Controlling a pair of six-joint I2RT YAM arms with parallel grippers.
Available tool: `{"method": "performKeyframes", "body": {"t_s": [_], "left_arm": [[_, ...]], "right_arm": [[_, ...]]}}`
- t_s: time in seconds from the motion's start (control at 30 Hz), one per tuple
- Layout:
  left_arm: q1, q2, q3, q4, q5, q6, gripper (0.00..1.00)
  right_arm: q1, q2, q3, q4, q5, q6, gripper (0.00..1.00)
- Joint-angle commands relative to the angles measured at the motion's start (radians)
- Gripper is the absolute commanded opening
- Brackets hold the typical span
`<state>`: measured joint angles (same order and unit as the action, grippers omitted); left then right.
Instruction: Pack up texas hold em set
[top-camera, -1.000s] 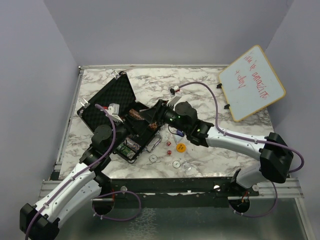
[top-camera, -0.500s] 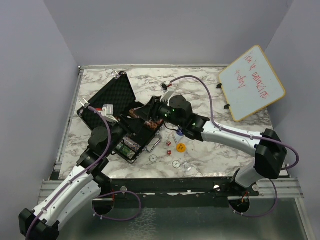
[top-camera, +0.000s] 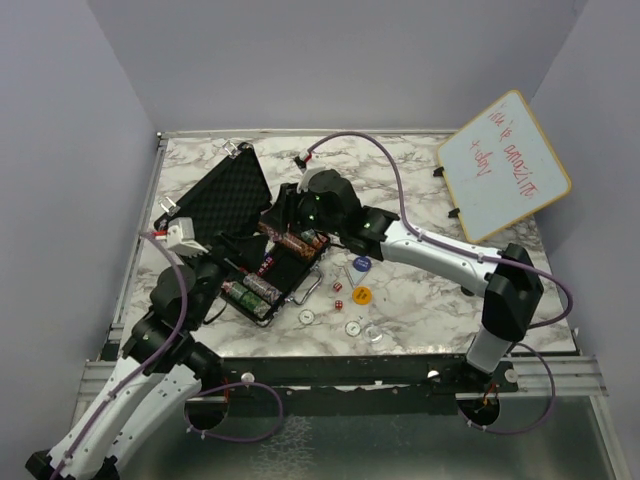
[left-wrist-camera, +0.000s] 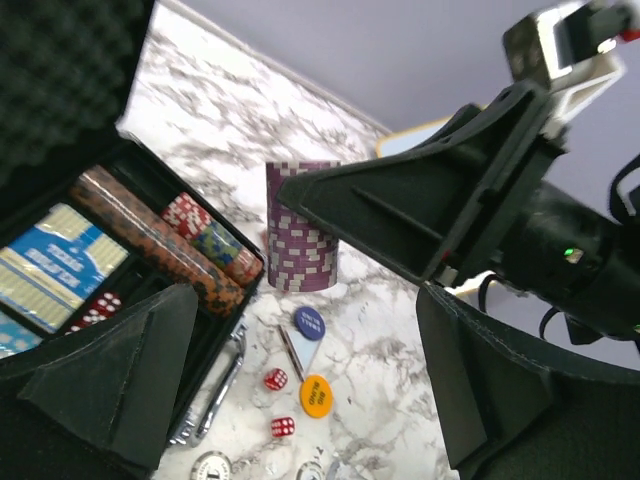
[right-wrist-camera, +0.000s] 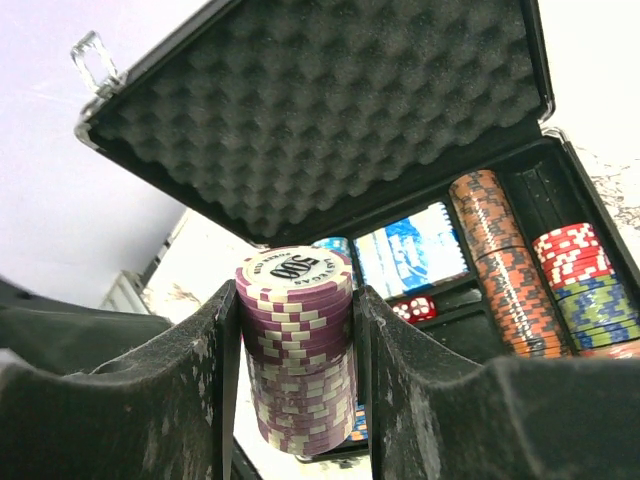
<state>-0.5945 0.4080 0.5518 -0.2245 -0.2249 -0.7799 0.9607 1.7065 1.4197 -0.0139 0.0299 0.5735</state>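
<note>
Purple-and-white chip stack: clamped at its sides by the right gripper, pads flat against the edges, likely to keep the column from spilling. Long axis upright, "500" face toward the wrist camera. Placed just beside the open black case, near the end of the orange chip row; lifted clear of the marble. Probably needs tipping sideways to match the rows lying flat. Left gripper spread wide and empty at the case's near side.
</note>
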Motion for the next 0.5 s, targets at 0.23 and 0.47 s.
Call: {"method": "performKeyframes", "body": {"t_s": [0.23,0.47], "left_arm": [[-0.001,-0.140,0.165,-0.205,-0.328,0.204,0.99],[-0.001,-0.047,0.212,-0.179,-0.376,0.226,0.99]], "right_arm": [[-0.097,0.186,0.195,-0.060,-0.101,-0.335,0.18],[-0.153,0.392,0.365,-0.124,-0.240,-0.490,0.20]]}}
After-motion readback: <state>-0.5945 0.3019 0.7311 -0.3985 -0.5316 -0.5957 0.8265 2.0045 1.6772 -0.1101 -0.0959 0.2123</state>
